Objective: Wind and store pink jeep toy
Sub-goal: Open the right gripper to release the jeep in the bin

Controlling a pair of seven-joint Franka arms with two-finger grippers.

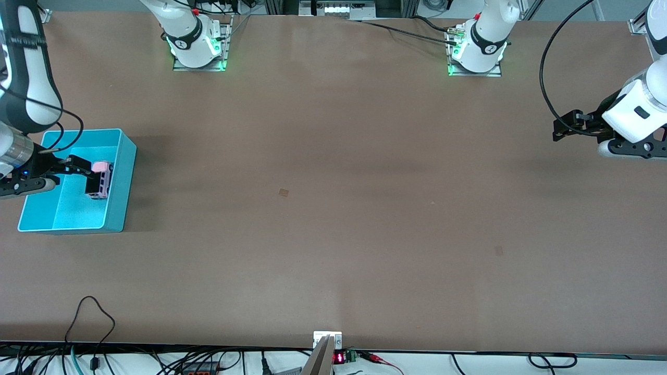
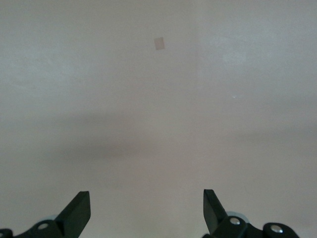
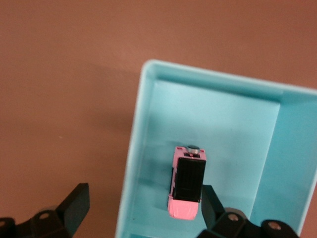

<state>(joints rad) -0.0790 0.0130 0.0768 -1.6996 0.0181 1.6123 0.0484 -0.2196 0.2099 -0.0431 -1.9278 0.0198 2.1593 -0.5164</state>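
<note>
Claw (image 3: 143,208) of right arm gapes wide over pink jeep toy (image 3: 186,182).

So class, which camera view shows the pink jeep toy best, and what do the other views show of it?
The right wrist view: the pink jeep toy appears large from above, inside the cyan bin, beside a finger of the open right gripper. The front view shows it tiny and partly covered by that gripper. The left wrist view shows none of it, only bare table.
</note>
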